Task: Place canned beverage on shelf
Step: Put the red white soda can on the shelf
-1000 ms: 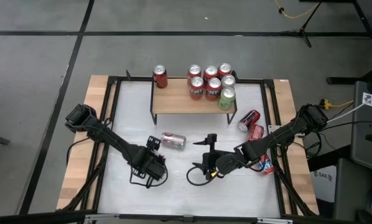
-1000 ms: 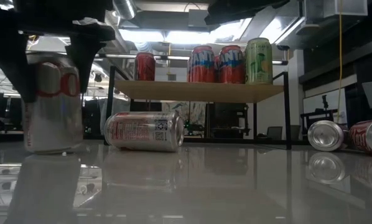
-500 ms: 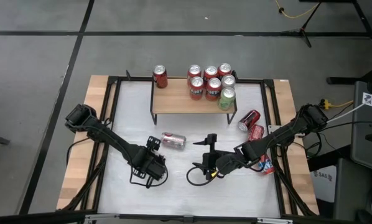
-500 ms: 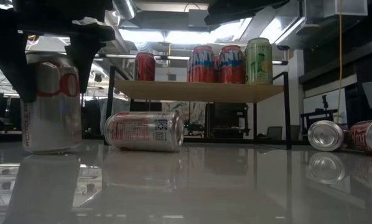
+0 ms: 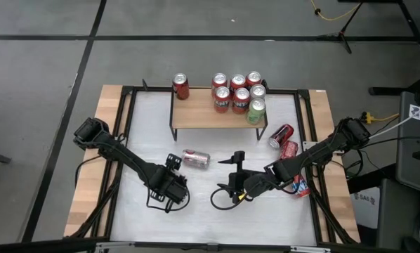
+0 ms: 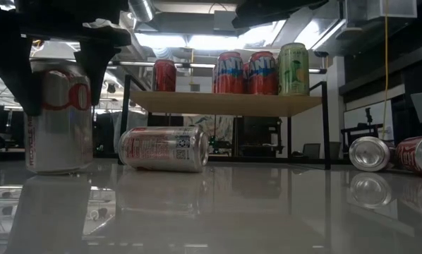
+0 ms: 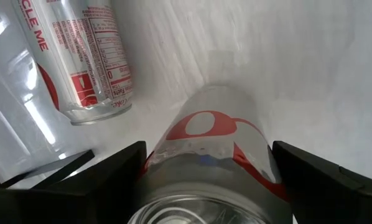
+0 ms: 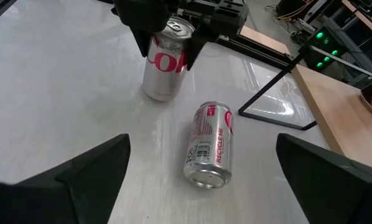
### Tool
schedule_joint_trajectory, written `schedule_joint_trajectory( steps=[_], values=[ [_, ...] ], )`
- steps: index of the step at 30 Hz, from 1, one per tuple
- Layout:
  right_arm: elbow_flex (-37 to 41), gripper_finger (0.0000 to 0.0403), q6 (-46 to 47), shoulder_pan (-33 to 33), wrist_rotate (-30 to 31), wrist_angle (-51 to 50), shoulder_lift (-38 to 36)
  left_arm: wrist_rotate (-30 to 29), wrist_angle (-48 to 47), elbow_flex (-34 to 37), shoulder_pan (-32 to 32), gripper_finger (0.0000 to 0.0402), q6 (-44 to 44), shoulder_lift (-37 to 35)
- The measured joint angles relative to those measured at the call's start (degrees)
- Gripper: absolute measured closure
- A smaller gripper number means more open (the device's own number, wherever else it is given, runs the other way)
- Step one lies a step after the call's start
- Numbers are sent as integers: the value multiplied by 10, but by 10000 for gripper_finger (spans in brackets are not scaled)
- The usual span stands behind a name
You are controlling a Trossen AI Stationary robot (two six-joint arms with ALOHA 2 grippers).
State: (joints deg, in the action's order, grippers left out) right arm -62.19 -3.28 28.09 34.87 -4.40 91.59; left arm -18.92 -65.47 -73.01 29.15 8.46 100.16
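Silver can (image 6: 58,116) upright, axis vertical

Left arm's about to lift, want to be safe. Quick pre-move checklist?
1. Left gripper fingers either side of the upright silver can: ok.
2. Can standing on table: ok.
3. Grip firm: cannot tell.
4. Free space on shelf between the lone red can and the cluster: ok.
5. Lying silver can apart from held can: ok.
6. Right gripper open, off to the side: ok.
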Motion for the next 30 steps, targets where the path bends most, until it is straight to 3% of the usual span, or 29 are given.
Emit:
schedule_joint_trajectory(
  steps=[30],
  values=[
    [0,11,0,0,0,0,0,-15,12,0,0,71,2,0]
  ],
)
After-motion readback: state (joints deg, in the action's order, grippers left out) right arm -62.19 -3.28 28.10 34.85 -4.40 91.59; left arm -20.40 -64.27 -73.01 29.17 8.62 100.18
